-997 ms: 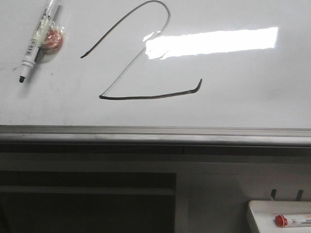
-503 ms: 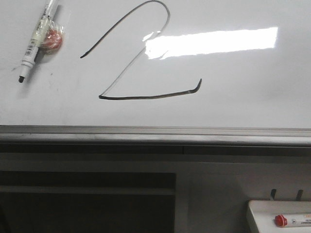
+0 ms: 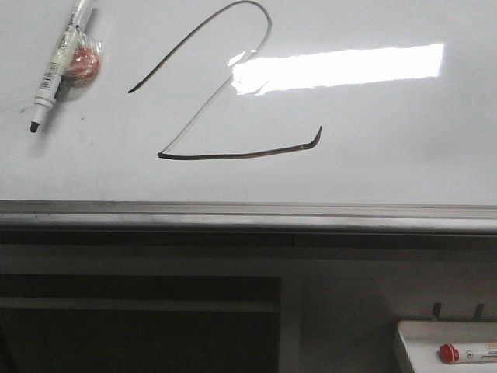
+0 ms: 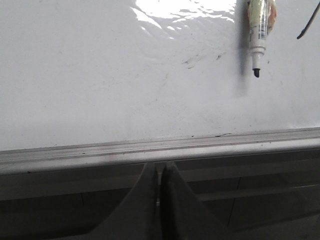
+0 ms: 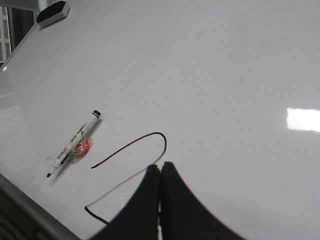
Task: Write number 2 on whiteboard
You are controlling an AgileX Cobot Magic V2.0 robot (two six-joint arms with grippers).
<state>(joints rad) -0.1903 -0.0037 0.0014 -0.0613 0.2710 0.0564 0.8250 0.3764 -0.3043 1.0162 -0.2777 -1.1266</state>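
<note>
1. Large glossy white flat whiteboard [image 3: 388, 155] w/ grey metal rail [image 3: 248, 216] along near edge; bright rectangular glare [image 3: 342, 67] on right half.
2. Below rail, dark shelf opening; small white tray [image 3: 443, 342] at lower right w/ red-capped marker [image 3: 466, 354] inside.
3. Black eraser block [image 5: 52, 13] at far corner of board, seen in right wrist view; window strip just beside it.
4. Thin dark hand-drawn number 2 [image 3: 233, 93] in middle of board: curved top, long faint diagonal, flat base ending in small tick at right.
5. White uncapped marker pen w/ black tip [image 3: 58, 66] lying flat on board, left of the 2, on a small red-orange round thing [image 3: 81, 62].
6. Left gripper [image 4: 160, 185]: dark fingers pressed together, nothing between, hanging before the rail, apart from board; pen and left end of the 2 beyond it.
7. Right gripper [image 5: 160, 187]: fingers pressed together, empty, above board, covering part of diagonal and base of the 2 in its view; touching or not, cannot tell.
</note>
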